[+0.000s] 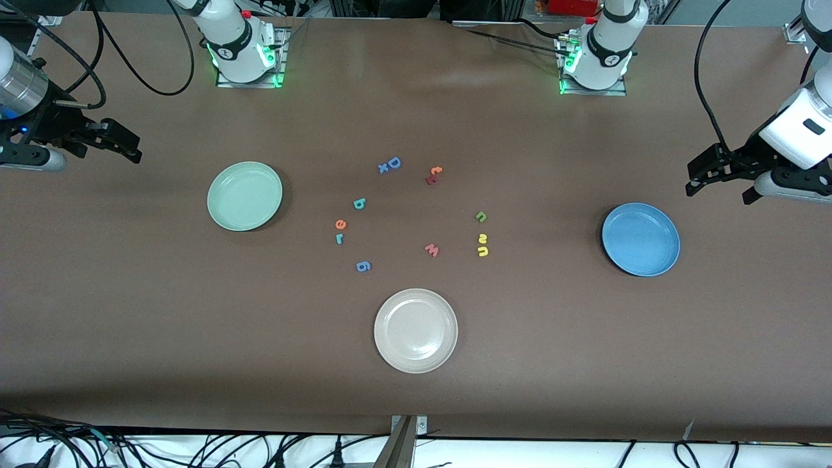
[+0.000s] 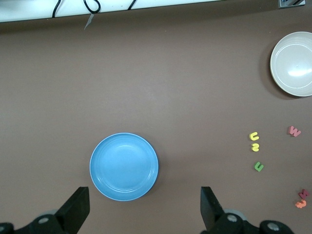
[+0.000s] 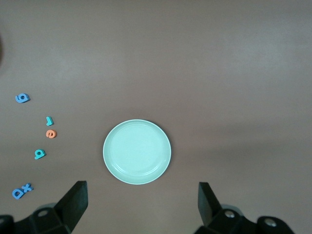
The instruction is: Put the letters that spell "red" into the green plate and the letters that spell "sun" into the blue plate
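Note:
The empty green plate [image 1: 244,196] [image 3: 137,151] lies toward the right arm's end of the table, and the empty blue plate [image 1: 640,239] [image 2: 124,166] toward the left arm's end. Between them lie the teal "d" [image 1: 359,204], orange "e" [image 1: 340,224] and teal "r" [image 1: 338,238], and closer to the blue plate the green "n" [image 1: 481,216], yellow "s" [image 1: 482,238] and yellow "u" [image 1: 483,251]. My right gripper [image 1: 135,148] [image 3: 141,202] hangs open above the table beside the green plate. Beside the blue plate hovers my left gripper [image 1: 692,181] [image 2: 144,212], open and holding nothing.
A cream-white plate [image 1: 415,330] sits nearer the front camera than the letters. Other loose letters lie around: blue "D" [image 1: 393,162] with a small blue "x" [image 1: 383,168], orange "t" [image 1: 437,170], red "w" [image 1: 431,249], blue "g" [image 1: 363,266].

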